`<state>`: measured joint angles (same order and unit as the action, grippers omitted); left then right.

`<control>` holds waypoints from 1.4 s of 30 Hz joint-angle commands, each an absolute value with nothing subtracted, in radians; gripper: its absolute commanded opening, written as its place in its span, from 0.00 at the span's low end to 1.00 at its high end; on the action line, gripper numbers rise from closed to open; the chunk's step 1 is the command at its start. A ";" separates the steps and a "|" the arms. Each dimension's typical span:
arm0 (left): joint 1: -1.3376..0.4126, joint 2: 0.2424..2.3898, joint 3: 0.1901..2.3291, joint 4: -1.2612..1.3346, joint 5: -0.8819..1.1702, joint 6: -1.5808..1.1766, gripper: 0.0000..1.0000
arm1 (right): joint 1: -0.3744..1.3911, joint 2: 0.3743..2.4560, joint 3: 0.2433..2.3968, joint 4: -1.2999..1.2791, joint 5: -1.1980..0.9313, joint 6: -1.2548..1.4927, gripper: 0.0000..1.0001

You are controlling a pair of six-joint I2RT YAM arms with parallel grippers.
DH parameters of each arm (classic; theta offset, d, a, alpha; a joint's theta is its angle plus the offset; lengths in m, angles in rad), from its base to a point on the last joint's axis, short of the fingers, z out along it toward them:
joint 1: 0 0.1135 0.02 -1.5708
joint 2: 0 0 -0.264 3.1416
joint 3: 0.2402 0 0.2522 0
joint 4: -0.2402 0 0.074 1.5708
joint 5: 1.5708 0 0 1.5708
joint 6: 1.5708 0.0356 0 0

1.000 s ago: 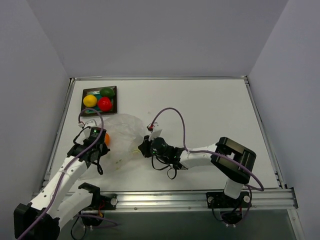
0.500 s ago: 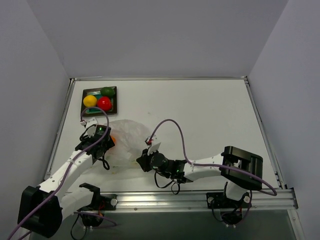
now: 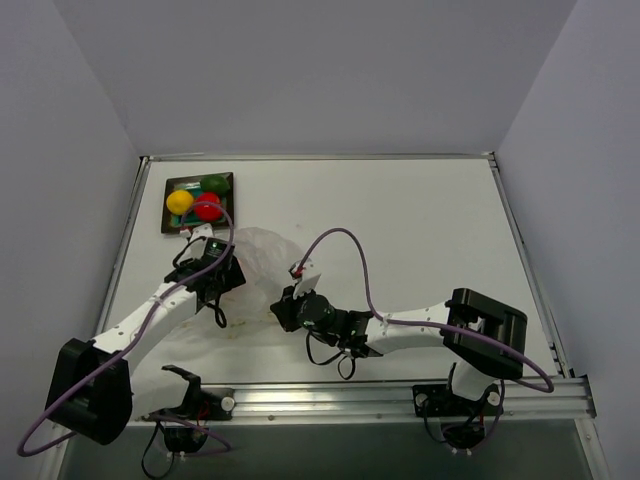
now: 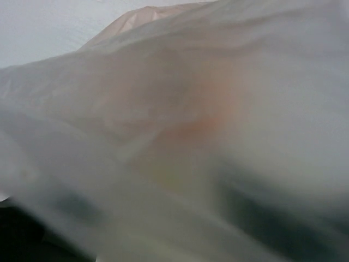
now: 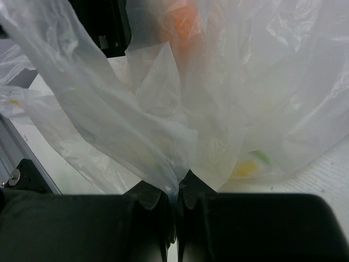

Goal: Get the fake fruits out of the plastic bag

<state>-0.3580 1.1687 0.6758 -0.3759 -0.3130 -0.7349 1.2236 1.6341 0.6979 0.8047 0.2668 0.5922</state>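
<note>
The clear crinkled plastic bag (image 3: pixel 262 262) lies left of centre on the table. My right gripper (image 3: pixel 281 312) is shut on a fold of the plastic bag (image 5: pixel 109 109), pinched between its black fingertips (image 5: pixel 158 196). An orange fruit (image 5: pixel 185 22) shows through the film at the far side. My left gripper (image 3: pixel 226 272) sits at the bag's left edge. Bag film (image 4: pixel 245 82) covers its camera, with an orange blur (image 4: pixel 202 125) behind it and the fingers hidden. A yellow fruit (image 3: pixel 180 201), a red fruit (image 3: pixel 207 206) and a dark green fruit (image 3: pixel 214 184) lie in the tray.
The dark-framed square tray (image 3: pixel 190 179) stands at the far left corner, just beyond the left gripper. Purple cables loop over both arms. A metal rail (image 3: pixel 400 395) runs along the near edge. A yellow-green smudge (image 5: pixel 248 166) shows through the bag.
The left gripper has moved away from the near edge toward the tray. The orange fruit beside it no longer shows from above. The right gripper shifted slightly toward the near edge with the bag.
</note>
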 commanded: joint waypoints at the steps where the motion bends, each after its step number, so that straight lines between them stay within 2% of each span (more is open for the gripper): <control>1: -0.377 1.175 0.752 -0.330 -0.304 -0.729 0.69 | 1.224 1.632 0.741 0.834 0.253 0.574 0.00; 4: -0.428 1.160 0.788 -0.356 -0.317 -0.744 0.67 | 1.224 1.640 0.741 0.839 0.247 0.575 0.00; 6: -0.471 1.132 0.792 -0.383 -0.362 -0.752 0.62 | 1.223 1.632 0.739 0.839 0.247 0.575 0.00; 9: -0.472 1.101 0.788 -0.396 -0.396 -0.749 0.62 | 1.221 1.629 0.738 0.841 0.249 0.572 0.00; 18: -0.469 1.313 0.865 -0.359 -0.500 -0.698 0.63 | 1.221 1.615 0.730 0.844 0.242 0.574 0.00; 22: -0.459 1.399 0.902 -0.348 -0.546 -0.676 0.69 | 1.221 1.615 0.727 0.844 0.238 0.572 0.00; 27: -0.453 1.451 0.916 -0.304 -0.572 -0.644 0.81 | 1.221 1.617 0.727 0.847 0.233 0.571 0.00; 37: -0.453 1.574 0.882 -0.154 -0.591 -0.627 0.89 | 1.216 1.624 0.727 0.842 0.224 0.560 0.00; 40: -0.449 1.556 0.844 -0.066 -0.581 -0.606 0.89 | 1.209 1.631 0.730 0.842 0.218 0.560 0.00; 42: -0.445 1.560 0.835 -0.055 -0.583 -0.603 0.79 | 1.206 1.637 0.733 0.842 0.212 0.560 0.00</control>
<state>-0.4557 1.5883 0.8356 -0.1417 -0.5667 -0.6231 1.2163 1.6344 0.7071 0.8051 0.2188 0.5739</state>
